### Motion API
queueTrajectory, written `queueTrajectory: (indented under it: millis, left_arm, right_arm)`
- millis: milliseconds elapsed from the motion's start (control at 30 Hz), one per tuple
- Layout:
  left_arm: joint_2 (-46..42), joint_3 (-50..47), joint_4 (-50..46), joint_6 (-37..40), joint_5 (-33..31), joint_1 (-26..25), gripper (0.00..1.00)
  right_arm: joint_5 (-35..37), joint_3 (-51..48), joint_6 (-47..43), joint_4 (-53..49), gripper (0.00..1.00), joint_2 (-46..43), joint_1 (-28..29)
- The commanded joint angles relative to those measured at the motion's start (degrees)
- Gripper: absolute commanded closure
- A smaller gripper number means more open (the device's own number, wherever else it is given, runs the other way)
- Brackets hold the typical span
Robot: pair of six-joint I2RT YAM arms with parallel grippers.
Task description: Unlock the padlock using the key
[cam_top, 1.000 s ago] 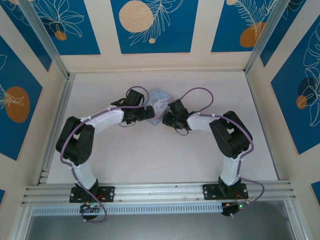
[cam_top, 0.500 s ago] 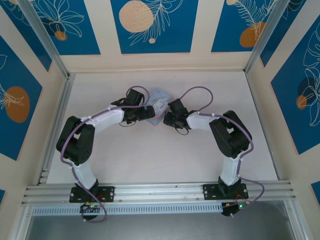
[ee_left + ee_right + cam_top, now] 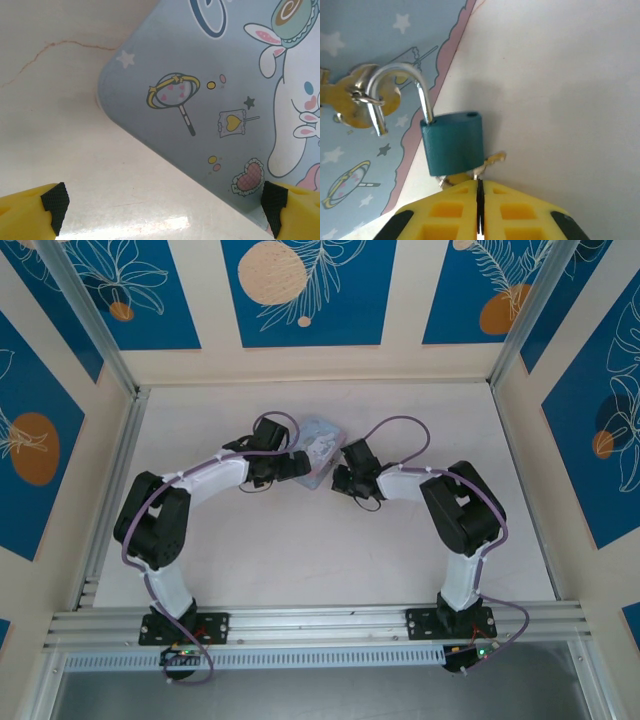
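The table (image 3: 300,550) is bare along its near edge and out to its left and right edges, so passage there is open. Toward the far edge the pale blue box (image 3: 322,440) blocks the middle. Its corner sits between the spread fingers of the left gripper (image 3: 162,205). The padlock (image 3: 452,142) lies against the box's side, right at the closed tips of the right gripper (image 3: 479,200).

Bright even light, soft shadows, sharp

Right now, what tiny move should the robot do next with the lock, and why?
Probably unhook the padlock from the clasp on the box. Its shackle has one end out of the body, so it looks unlocked, and the right gripper is shut beside the key under it.
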Motion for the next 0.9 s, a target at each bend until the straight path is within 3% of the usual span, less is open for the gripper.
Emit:
queueTrajectory:
  millis: [0, 100, 433, 467, 567, 633, 700, 867]
  left_arm:
    - [1.44, 1.63, -0.83, -0.82, 0.70, -0.33, 0.00]
    - [1.59, 1.75, -0.99, -1.04, 0.59, -0.30, 0.00]
    - [1.77, 1.55, -0.92, -1.02, 0.83, -0.33, 0.00]
    - [1.77, 1.55, -0.87, -1.01, 0.88, -0.31, 0.00]
    - [1.86, 1.55, -0.91, -0.91, 0.96, -0.28, 0.00]
    - [1.94, 1.55, -0.84, -0.92, 1.04, -0.33, 0.00]
    - [1.94, 1.46, -0.90, -0.91, 1.00, -0.29, 0.00]
    - [1.81, 1.39, -0.69, -1.16, 0.96, -0.35, 0.00]
  right_arm:
    - [-1.03, -1.39, 0.03, -0.45, 0.94, -1.88, -0.55]
    - [-2.40, -1.90, 0.81, 0.36, 1.00, -2.19, -1.13]
    - [-9.52, -7.76, 3.95, 10.90, 1.00, -5.19, -4.54]
    - [-10.17, -8.67, 3.55, 12.32, 0.96, -5.73, -4.82]
    - [-12.31, -9.33, 1.29, 14.23, 0.62, -6.00, -5.96]
    - [-13.08, -8.04, -0.05, 12.41, 0.50, -5.35, -6.45]
    - [-12.82, -6.51, -0.66, 10.27, 0.45, -4.55, -6.49]
    - [-11.43, -2.59, -1.22, 5.34, 0.45, -2.15, -5.92]
